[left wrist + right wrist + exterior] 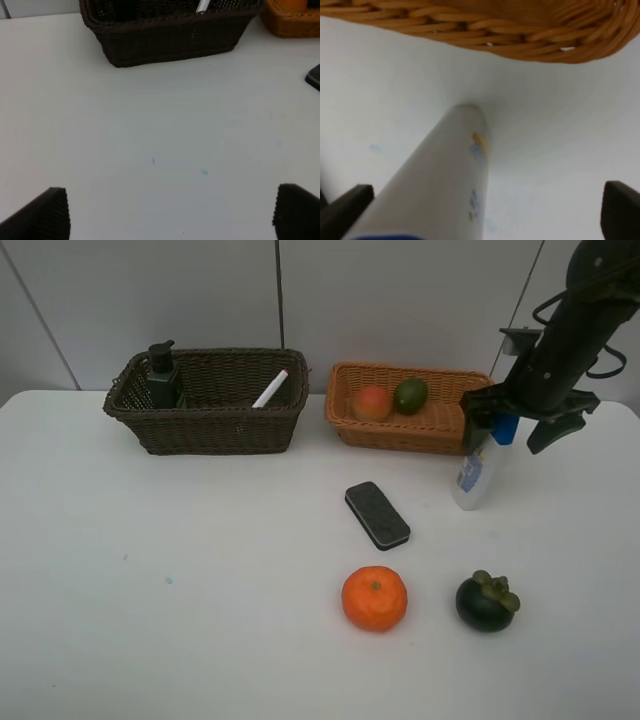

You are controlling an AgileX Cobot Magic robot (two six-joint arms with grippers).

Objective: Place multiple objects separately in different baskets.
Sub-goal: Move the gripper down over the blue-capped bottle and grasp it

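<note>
Over white bottle [474,475], right end effector [512,428] wide open.

We see the right arm [575,320] reaching down steeply, and the right gripper [512,428] at its end has the jaws wide apart. The left gripper [172,214] is wide open too.

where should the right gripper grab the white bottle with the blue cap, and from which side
Take the white bottle on its upper body, just below the blue cap, coming down from above. It looks to stand on its base on the table, tall and slim, so the top is free, while the light wicker basket sits close behind it. The open right gripper hangs over it, a finger on each side.
</note>
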